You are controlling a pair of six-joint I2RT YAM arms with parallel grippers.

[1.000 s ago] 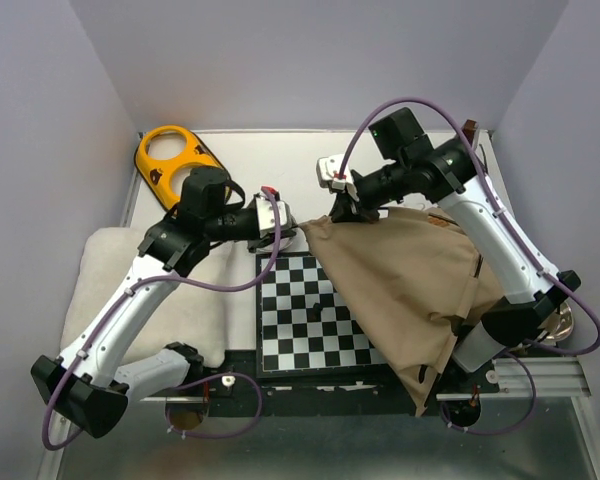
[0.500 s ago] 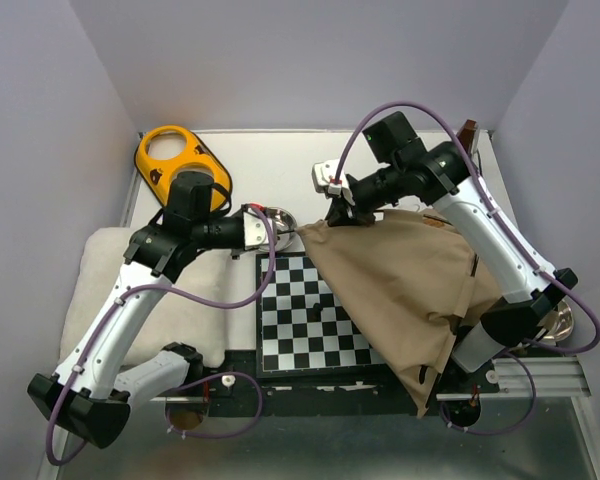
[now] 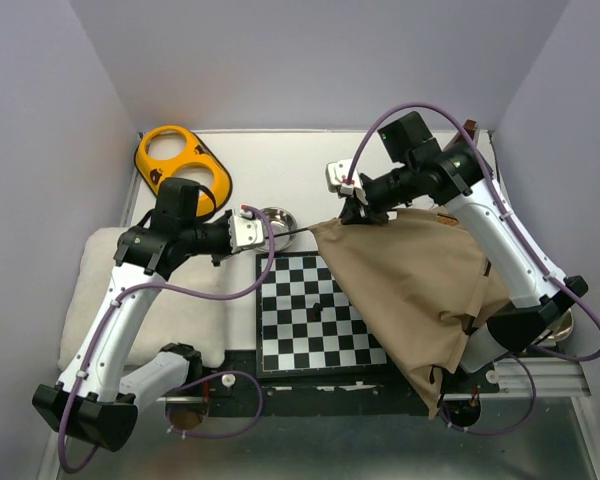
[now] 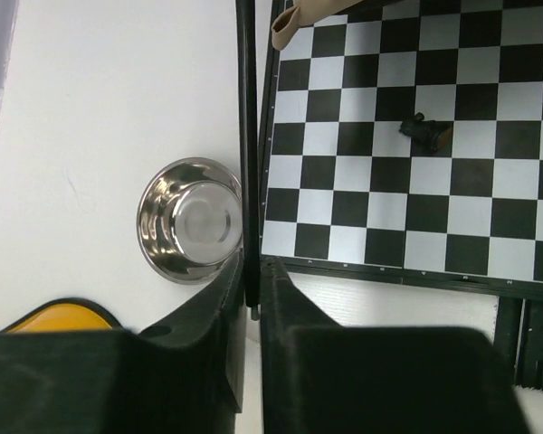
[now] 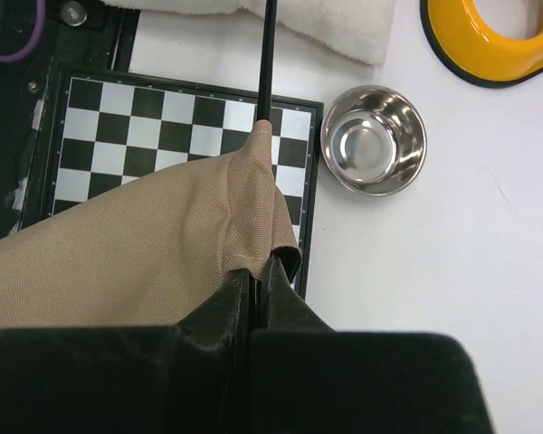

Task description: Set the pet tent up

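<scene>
The pet tent [image 3: 410,290] lies as slack tan fabric over the right half of the chessboard [image 3: 305,320]. One thin black pole [image 3: 290,233] sticks out leftward from its back left corner. My right gripper [image 3: 358,210] is shut on that corner; in the right wrist view its fingertips [image 5: 261,271] pinch the fabric [image 5: 163,226] where the pole [image 5: 268,54] enters it. My left gripper [image 3: 265,232] holds the pole's free end. In the left wrist view the pole [image 4: 244,136] runs down between the narrow fingers [image 4: 250,271] and ends just inside them. The tent tip [image 4: 294,16] shows at the top.
A small steel bowl [image 3: 273,217] sits just beyond the pole, left of the tent corner. A yellow two-hole dish [image 3: 180,160] lies at the back left. The fluffy white cushion [image 3: 100,290] lies under the left arm. A small dark piece [image 4: 425,131] rests on the chessboard.
My left gripper has drawn back to the left, and more bare pole now shows between it and the tent. My right gripper and the tent corner have shifted slightly right.
</scene>
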